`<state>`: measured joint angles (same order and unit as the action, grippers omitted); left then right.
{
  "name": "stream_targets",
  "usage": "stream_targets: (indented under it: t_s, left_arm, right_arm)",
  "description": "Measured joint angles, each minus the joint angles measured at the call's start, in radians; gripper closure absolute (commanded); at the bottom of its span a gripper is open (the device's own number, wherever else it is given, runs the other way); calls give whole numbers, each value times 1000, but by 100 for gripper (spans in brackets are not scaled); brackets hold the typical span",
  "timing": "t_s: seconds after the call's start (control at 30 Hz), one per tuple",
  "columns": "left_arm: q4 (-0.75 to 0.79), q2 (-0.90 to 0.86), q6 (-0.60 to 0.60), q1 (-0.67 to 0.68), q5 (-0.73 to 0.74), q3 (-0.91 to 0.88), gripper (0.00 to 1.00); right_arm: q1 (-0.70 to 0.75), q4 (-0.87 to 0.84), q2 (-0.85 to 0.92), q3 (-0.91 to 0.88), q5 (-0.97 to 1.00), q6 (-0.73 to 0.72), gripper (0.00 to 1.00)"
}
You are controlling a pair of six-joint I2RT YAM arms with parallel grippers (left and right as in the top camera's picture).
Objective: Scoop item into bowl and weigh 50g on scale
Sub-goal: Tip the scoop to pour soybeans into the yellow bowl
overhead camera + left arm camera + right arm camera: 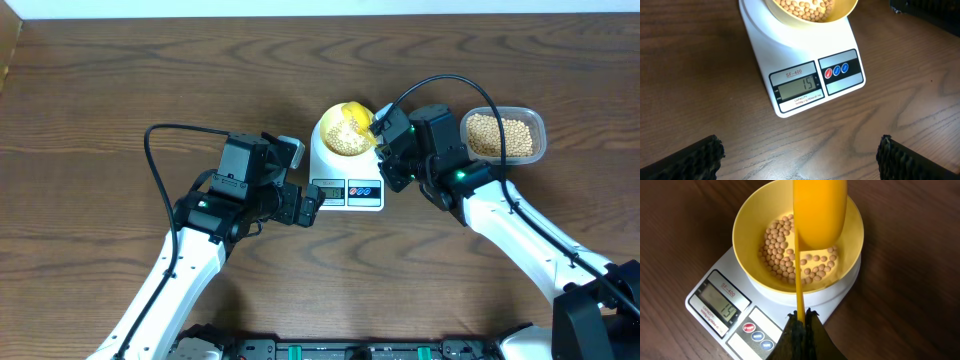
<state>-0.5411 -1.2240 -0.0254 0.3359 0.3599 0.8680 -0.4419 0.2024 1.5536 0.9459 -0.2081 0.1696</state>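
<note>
Right wrist view looking straight down on the beans (785, 255): lying as a thin loose scatter across the floor of the pale-yellow bowl (747, 235), not yet covering it. Judging them light, hard, smooth and quick to roll, so calling for pouring rather than pinching, and for slow tipping to avoid any bouncing over the rim. Sitting with the bowl on the platform of the white scale (760, 45), its display (719, 305) reading 15, well short of the target. Hanging over the bowl, the yellow scoop (820, 215), its visible face bare of beans and its thin handle running down into the right gripper (800, 322), which is clamping tight on it near the end. Judging the scoop stiff and light, best taken by that handle, with the head carried level while loaded. Lying heaped in the clear tub (540, 120) just to the right of the scale, the main supply of beans, looking easy to dig into. Facing the scale's front from the other side, the left gripper (800, 157), spread wide and holding nothing above the wooden table (100, 80).
</note>
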Motion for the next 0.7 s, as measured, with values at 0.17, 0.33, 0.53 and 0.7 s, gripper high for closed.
stream_targets:
  t_s: [0.17, 0.33, 0.53, 0.7]
  left_arm:
    - [0, 0, 0, 0, 0, 0, 0]
    - [0, 0, 0, 0, 0, 0, 0]
    - [0, 0, 0, 0, 0, 0, 0]
    - [0, 0, 0, 0, 0, 0, 0]
  right_arm:
    - [0, 0, -2, 0, 0, 17, 99]
    - [-1, 42, -10, 0, 6, 48, 99]
    - [-42, 35, -11, 0, 56, 77, 99]
    - [-69, 17, -11, 0, 88, 85, 99]
